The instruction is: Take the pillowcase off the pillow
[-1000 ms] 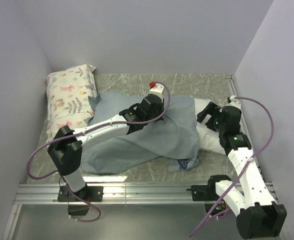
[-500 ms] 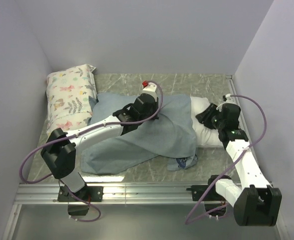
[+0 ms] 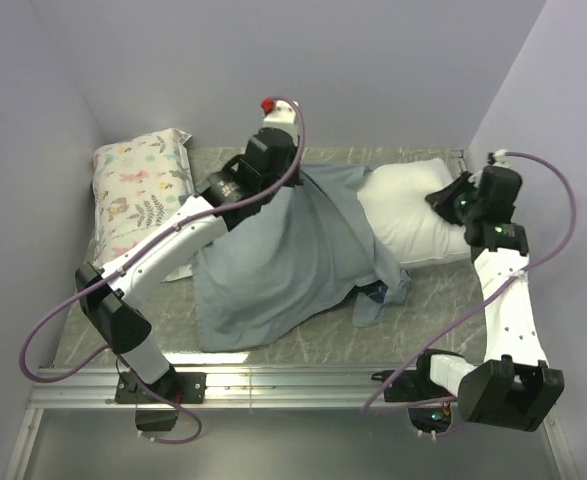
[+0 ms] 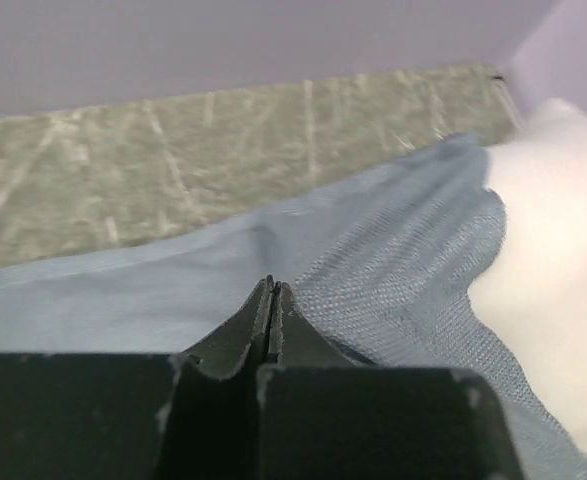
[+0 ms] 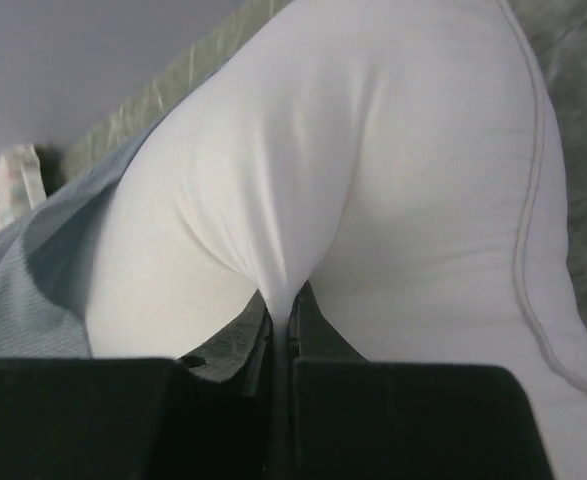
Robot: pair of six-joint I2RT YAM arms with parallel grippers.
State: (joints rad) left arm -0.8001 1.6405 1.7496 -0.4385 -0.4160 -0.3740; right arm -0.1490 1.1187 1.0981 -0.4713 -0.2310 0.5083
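The grey-blue pillowcase (image 3: 273,260) hangs like a tent, paler inside facing out, with a dark printed corner (image 3: 378,295) low on its right. My left gripper (image 3: 308,178) is raised at the top of it, shut on the cloth (image 4: 403,270). The jaws (image 4: 273,287) are pressed together at the fold. The plain white pillow (image 3: 403,215) sticks out of the case to the right. My right gripper (image 3: 435,197) is shut on its right end. A pinch of white pillow fabric (image 5: 373,170) sits between those jaws (image 5: 291,300). The rest of the pillow is hidden under the case.
A smaller floral-print pillow (image 3: 138,190) lies along the left wall, its corner also showing in the right wrist view (image 5: 3,185). Lilac walls close the marble table (image 3: 403,160) on three sides. An aluminium rail (image 3: 293,385) runs along the near edge.
My left gripper has risen and moved back, lifting the pillowcase off the table. My right gripper has shut on the pillow and drawn it back and right, so more white pillow shows.
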